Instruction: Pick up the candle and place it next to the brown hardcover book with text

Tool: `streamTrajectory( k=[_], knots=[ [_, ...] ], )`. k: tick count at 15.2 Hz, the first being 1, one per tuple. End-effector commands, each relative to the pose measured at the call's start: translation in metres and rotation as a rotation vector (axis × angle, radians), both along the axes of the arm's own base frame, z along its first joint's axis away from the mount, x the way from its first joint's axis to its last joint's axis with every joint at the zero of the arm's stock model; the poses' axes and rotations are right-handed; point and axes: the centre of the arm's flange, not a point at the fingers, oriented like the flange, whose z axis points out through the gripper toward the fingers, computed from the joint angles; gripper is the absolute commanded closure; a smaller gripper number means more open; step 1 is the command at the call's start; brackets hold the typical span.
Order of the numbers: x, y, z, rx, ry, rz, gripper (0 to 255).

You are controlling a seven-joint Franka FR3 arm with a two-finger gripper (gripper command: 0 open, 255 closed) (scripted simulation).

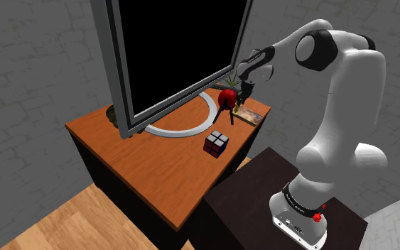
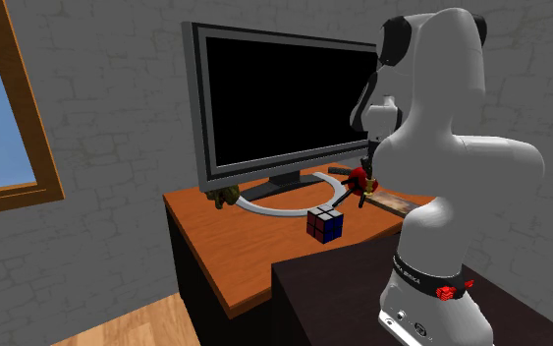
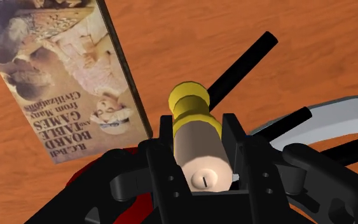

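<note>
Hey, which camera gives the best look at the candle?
The wrist view: the candle sits close up, cream with a yellow end, clasped in the tool. In the shoulder and second exterior views it is a small yellowish shape at the tool, details lost.

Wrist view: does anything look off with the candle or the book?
Nothing stands out. The gripper clasps the candle, wick end towards the camera; the book lies flat on the table just beside it.
</note>
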Motion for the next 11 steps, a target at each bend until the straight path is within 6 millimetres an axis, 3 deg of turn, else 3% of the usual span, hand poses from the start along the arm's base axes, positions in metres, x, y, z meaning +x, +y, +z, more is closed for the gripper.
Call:
streamTrajectory(
  k=[1,11],
  knots=[
    [0.000,-0.001,-0.011,0.000,0.000,0.000,255],
    [0.000,-0.001,-0.064,0.000,0.000,0.000,255]
  ],
)
